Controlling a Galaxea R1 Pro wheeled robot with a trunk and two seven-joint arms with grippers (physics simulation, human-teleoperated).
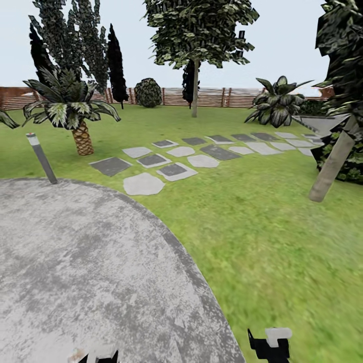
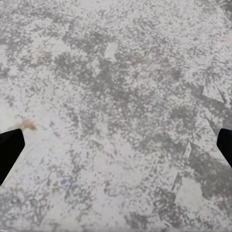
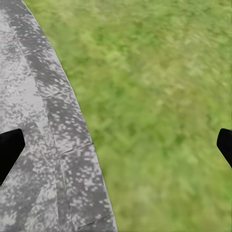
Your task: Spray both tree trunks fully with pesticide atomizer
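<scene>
1. Standing on a round grey paved pad (image 1: 75,262), looking out over the lawn (image 1: 262,237) toward the slat fence (image 1: 201,97).
2. Hanging low at the head view's foot: left gripper (image 1: 96,356) over the paving, right gripper (image 1: 268,343) over grass just past the pad's edge. Probably parked there for travel, nothing nearby to reach for.
3. Showing wide-spread fingers in both wrist views: left gripper (image 2: 116,145) above speckled stone, right gripper (image 3: 116,145) straddling the kerb line, dark fingertips (image 3: 9,150) at the far edges, nothing held between them.
4. Searching for the atomizer: not spotting it anywhere on the grass here, so position unknown for now.
5. Spotting one target tree (image 1: 196,30) beyond the stepping stones (image 1: 201,151), near the fence, straight pale trunk (image 1: 194,88) under a flat-leaved crown.
6. Catching a second pale trunk (image 1: 333,169) leaning at the right edge, thick and smooth, close to a dark shrub.
7. Ignoring the scaly palm (image 1: 80,131) and the near-black conifers (image 1: 117,63) — not targets.
8. Judging the job barely begun: pickup first, no white specks on either trunk.
</scene>
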